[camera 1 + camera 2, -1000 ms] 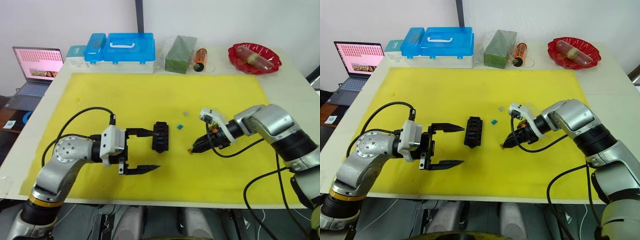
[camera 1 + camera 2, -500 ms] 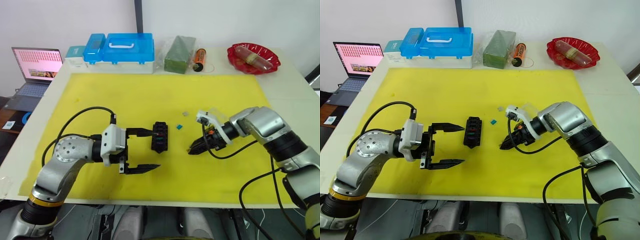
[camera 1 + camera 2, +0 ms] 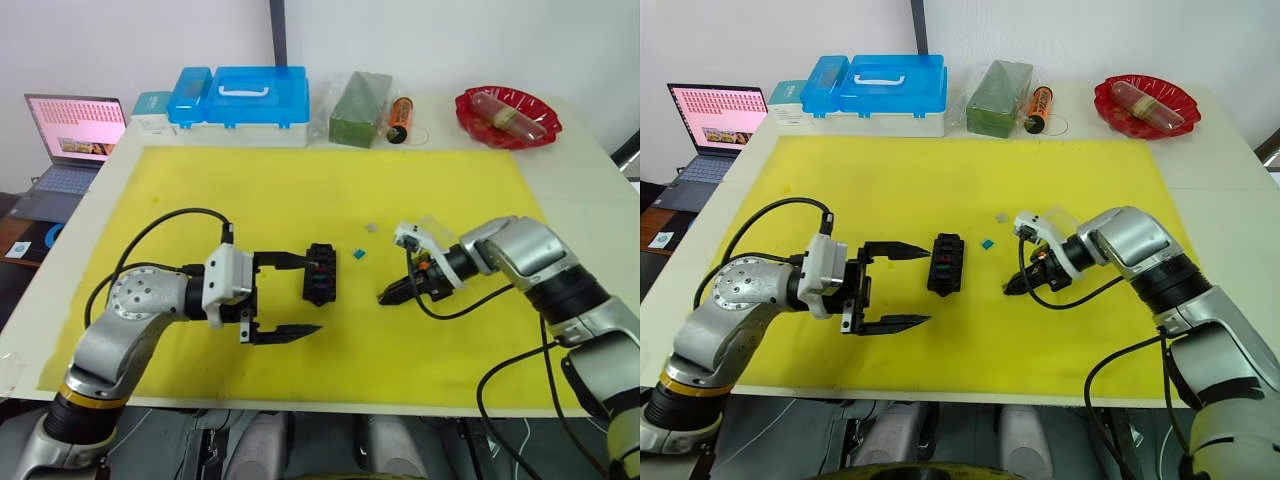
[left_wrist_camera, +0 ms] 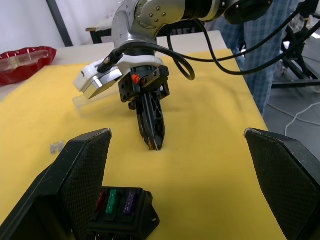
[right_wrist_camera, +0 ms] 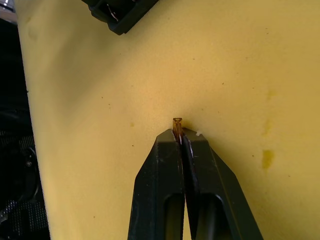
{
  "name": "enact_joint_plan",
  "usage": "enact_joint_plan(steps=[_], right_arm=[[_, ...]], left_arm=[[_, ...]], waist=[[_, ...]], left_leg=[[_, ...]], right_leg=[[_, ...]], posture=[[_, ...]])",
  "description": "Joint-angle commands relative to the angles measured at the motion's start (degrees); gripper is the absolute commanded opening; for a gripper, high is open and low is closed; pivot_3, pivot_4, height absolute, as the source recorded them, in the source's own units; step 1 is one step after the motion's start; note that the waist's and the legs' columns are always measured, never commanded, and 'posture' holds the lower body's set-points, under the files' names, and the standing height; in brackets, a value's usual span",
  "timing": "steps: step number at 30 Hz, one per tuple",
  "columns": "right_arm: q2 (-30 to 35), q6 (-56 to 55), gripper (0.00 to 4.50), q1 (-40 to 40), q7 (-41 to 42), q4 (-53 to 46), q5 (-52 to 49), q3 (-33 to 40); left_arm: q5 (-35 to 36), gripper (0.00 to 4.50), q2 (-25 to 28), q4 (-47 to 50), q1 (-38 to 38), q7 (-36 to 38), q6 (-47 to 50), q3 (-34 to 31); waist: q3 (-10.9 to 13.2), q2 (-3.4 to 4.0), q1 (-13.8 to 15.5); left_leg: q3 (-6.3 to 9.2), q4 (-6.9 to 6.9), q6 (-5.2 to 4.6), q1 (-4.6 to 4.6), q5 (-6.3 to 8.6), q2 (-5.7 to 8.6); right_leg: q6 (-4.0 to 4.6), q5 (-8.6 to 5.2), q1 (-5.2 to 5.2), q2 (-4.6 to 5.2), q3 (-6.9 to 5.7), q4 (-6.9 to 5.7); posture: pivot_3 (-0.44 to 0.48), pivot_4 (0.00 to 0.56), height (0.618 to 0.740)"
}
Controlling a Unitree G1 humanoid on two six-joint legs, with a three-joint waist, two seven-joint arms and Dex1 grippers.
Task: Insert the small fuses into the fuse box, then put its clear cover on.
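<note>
Yellow foam matting covers the table [image 3: 80, 215], where the small black slotted plastic fuse box [image 3: 320, 273] lies by the left hand [image 3: 300, 297], whose fingers are spread wide. The right hand [image 5: 181, 136], just right of the box, pinches a tiny tan fuse [image 5: 177, 122] by its edge. So thin a grip could let it twist or drop during insertion.

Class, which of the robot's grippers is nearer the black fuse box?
Left. The open left gripper has one fingertip right beside the fuse box; the right gripper, pinching a tan fuse, sits farther off.
</note>
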State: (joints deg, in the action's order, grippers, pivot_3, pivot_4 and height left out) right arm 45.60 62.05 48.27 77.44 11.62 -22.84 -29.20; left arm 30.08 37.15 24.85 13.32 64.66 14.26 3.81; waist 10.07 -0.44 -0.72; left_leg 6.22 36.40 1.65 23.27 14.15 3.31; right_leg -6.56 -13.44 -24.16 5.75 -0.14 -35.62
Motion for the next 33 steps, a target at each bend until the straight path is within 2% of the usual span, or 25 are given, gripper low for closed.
enact_joint_plan(steps=[1,6,9,11,15,19,21,22,25,26,28,30,33], right_arm=[[0.6,0.5,0.03,-0.3,0.3,-0.2,-0.3,2.2],[2.1,6.5,0.03,-1.7,-1.8,-4.9,-3.8,8.0],[-3.6,24.2,0.03,-5.8,-11.5,-13.4,-9.5,24.8],[-8.1,29.9,0.03,-10.0,-19.5,-18.3,-14.1,34.5],[-22.4,30.4,0.03,-24.5,-46.2,-30.8,-27.5,53.5],[-37.8,30.4,0.03,-33.9,-74.7,-39.6,-41.8,65.7],[-40.5,30.4,0.03,-35.6,-84.9,-40.3,-49.8,67.2],[-38.9,27.2,0.03,-37.3,-91.9,-39.4,-57.9,65.2],[-29.1,13.2,0.03,-43.6,-109.4,-36.8,-81.0,53.6],[-26.4,9.1,0.03,-44.5,-113.6,-36.2,-85.9,50.1],[-23.8,2.3,0.03,-45.6,-118.3,-36.1,-90.0,45.1],[-22.6,-2.0,0.03,-46.3,-119.5,-37.3,-90.2,42.2],[-20.6,-6.0,0.76,-47.5,-119.1,-39.4,-90.2,39.1]], left_arm=[[0.1,4.5,0.1,0.4,0.7,0.2,-0.6,0.1],[0.2,4.5,0.3,0.3,0.6,0.5,-0.7,-0.3],[0.7,4.5,0.6,0.7,0.1,0.3,-0.5,-1.0],[0.9,4.5,0.8,1.1,-0.4,0.3,-0.4,-1.4],[1.3,4.5,1.0,1.9,-1.3,-0.1,-0.1,-1.8],[1.8,4.5,1.5,1.4,-1.1,0.4,0.0,-1.9],[1.8,4.5,1.6,1.0,-0.8,0.7,-0.1,-1.7],[1.8,4.5,1.5,0.9,-0.7,0.9,-0.1,-1.6],[1.5,4.5,0.9,0.6,-0.1,0.9,-0.2,-0.7],[1.4,4.5,0.8,0.5,0.3,0.9,-0.2,-0.4],[1.4,4.5,0.7,0.3,0.8,1.1,-0.1,-0.3],[1.5,4.5,0.9,0.1,1.0,1.2,-0.1,-0.5],[1.4,4.5,1.0,0.0,1.0,1.3,-0.1,-0.7]], waist=[[0.0,0.0,0.0],[0.0,0.0,0.1],[0.0,0.0,0.2],[0.0,-0.02,0.1],[-0.1,-0.12,0.5],[-0.1,-0.02,0.9],[-0.2,0.03,0.7],[-0.2,0.03,0.5],[-0.2,0.06,0.2],[-0.2,0.06,-0.1],[-0.1,0.0,-0.4],[-0.1,0.0,-0.5],[-0.1,0.02,-0.3]], left_leg=[[0.0,0.01,0.0,0.0,0.0,0.0],[0.0,0.08,0.0,0.01,0.0,0.01],[0.05,0.12,0.0,0.03,0.0,0.0],[0.1,0.15,0.0,0.04,0.0,0.0],[0.15,0.18,0.0,0.01,0.0,-0.05],[0.08,0.22,0.0,0.01,0.0,-0.06],[0.02,0.22,0.0,-0.08,0.0,-0.08],[0.01,0.22,0.0,-0.15,0.0,-0.08],[0.01,0.2,-0.01,-0.25,0.0,-0.13],[0.0,0.2,-0.02,-0.3,0.0,-0.15],[-0.08,0.18,-0.06,-0.53,0.02,-0.15],[-0.15,0.01,-0.08,-0.96,0.04,-0.18],[-0.13,-0.1,-0.08,-1.02,0.04,-0.2]], right_leg=[[0.0,0.0,0.0,0.0,0.0,-0.01],[0.0,0.0,0.0,0.0,0.0,-0.07],[0.0,0.0,-0.02,0.0,0.01,-0.13],[0.01,-0.01,-0.07,0.01,0.07,-0.25],[0.04,-0.02,-0.05,-0.09,0.09,-0.37],[0.03,-0.02,-0.12,-0.09,0.23,-0.48],[0.06,0.01,-0.11,-0.1,0.3,-0.5],[0.06,0.0,-0.02,-0.11,0.32,-0.5],[0.08,-0.02,0.15,-0.11,0.29,-0.44],[0.08,-0.02,0.2,-0.1,0.3,-0.43],[0.09,-0.05,0.45,-0.1,0.31,-0.39],[0.33,-0.22,0.78,-0.18,0.31,-0.34],[0.38,-0.41,0.77,-0.23,0.3,-0.39]], posture=[[0.0,0.15,0.74],[0.0,0.15,0.74],[0.0,0.15,0.74],[0.0,0.15,0.74],[0.0,0.15,0.74],[0.0,0.15,0.74],[0.0,0.15,0.74],[0.0,0.15,0.74],[0.0,0.15,0.74],[0.0,0.15,0.74],[0.0,0.15,0.74],[0.0,0.15,0.74],[0.0,0.15,0.74]])
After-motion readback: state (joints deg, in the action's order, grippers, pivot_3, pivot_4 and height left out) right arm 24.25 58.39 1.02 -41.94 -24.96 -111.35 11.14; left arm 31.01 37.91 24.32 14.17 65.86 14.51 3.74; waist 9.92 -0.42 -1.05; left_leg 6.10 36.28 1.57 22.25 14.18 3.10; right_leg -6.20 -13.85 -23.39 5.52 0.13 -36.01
